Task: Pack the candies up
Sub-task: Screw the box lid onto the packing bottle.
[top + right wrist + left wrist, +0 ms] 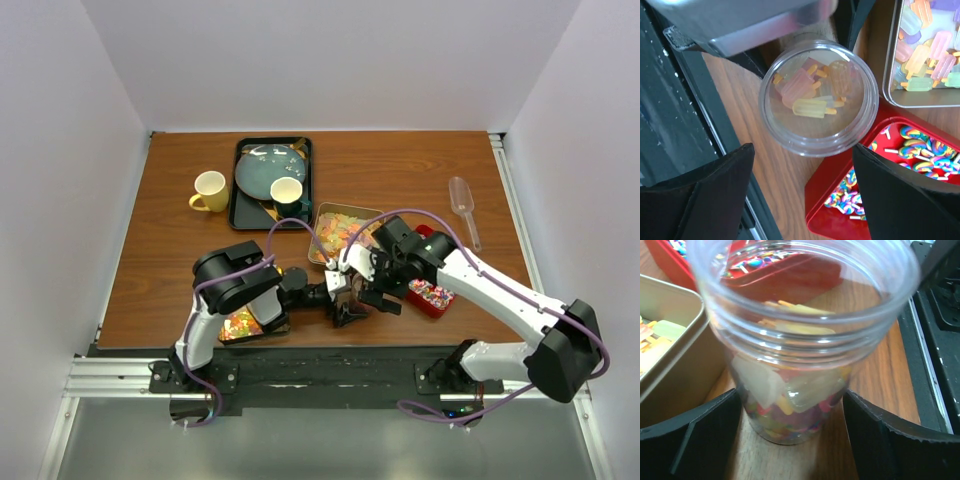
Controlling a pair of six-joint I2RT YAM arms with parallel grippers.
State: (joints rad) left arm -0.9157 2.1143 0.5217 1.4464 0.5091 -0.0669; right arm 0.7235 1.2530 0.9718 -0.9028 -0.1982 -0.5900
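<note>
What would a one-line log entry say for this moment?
left gripper: grips cup | candies: inside cup | right gripper: open above cup

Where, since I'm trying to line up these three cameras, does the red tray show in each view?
Top external: the red tray sits right of centre, near the table's front edge.
Left wrist: at the top of the picture, behind the clear cup.
Right wrist: in the lower right corner, below the cup.
Shared landmark: the metal tin, right beside the tray in all three.
</note>
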